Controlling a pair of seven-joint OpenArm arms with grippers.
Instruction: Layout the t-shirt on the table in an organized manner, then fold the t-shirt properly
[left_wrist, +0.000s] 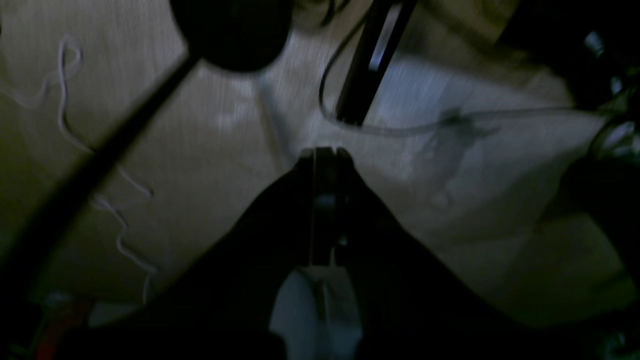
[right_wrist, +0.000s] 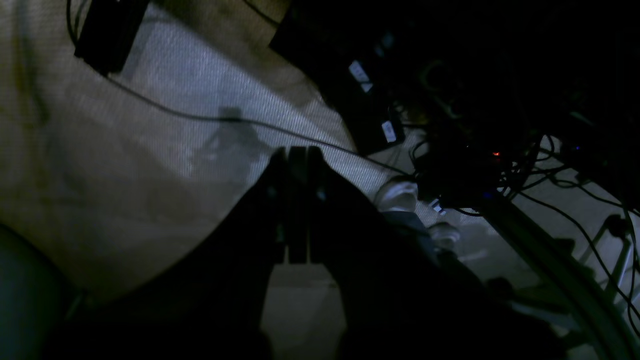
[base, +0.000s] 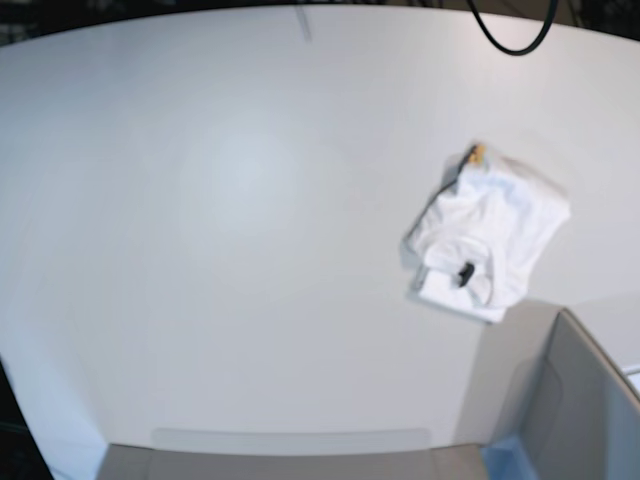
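Observation:
The t-shirt (base: 495, 230) lies crumpled in a white heap on the right side of the table (base: 250, 200), with a small dark tag showing near its front and a bit of yellow at its far edge. Neither arm appears in the base view. In the dim left wrist view my left gripper (left_wrist: 325, 150) has its fingers pressed together with nothing between them, hanging over a carpeted floor. My right gripper (right_wrist: 298, 149) is likewise shut and empty in the dark right wrist view. The t-shirt and table are in neither wrist view.
A grey box with a blue corner (base: 580, 400) stands at the table's front right, close to the t-shirt. A black cable loop (base: 510, 40) hangs at the far edge. Cables and dark equipment (right_wrist: 475, 165) crowd the floor under the right wrist.

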